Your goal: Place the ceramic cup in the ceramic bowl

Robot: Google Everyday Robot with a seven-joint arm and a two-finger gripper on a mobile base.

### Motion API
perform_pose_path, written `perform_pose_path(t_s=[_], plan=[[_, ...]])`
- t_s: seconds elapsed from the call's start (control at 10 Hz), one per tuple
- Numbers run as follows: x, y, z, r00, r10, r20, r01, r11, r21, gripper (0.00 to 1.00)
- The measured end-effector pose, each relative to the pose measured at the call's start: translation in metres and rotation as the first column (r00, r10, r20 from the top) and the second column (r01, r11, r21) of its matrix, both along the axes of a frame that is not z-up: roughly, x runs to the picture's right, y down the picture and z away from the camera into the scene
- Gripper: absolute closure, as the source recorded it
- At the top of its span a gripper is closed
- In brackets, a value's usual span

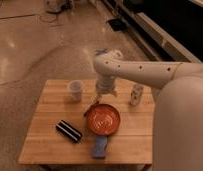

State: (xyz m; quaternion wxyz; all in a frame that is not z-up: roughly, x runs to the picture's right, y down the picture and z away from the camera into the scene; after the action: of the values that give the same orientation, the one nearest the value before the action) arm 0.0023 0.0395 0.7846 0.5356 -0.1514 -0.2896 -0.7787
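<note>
The ceramic cup (75, 90) is small, pale and cylindrical. It stands upright on the far left part of the wooden table (50, 140). The ceramic bowl (102, 119) is orange-red with pale swirls and sits at the table's middle. My white arm reaches in from the right. My gripper (105, 92) hangs above the table just behind the bowl and to the right of the cup, a short gap away from the cup.
A slim white bottle (136, 94) stands at the far right of the table. A dark rectangular block (69, 131) lies front left. A flat blue item (99, 147) lies near the front edge, below the bowl. My arm's body fills the right side.
</note>
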Motion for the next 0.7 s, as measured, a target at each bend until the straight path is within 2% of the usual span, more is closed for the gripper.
perform_pose_path(t_s=[0.7], plan=[[-0.055,-0.073,0.05,0.998,0.043,-0.035,-0.042,0.9988,0.027,0.2]])
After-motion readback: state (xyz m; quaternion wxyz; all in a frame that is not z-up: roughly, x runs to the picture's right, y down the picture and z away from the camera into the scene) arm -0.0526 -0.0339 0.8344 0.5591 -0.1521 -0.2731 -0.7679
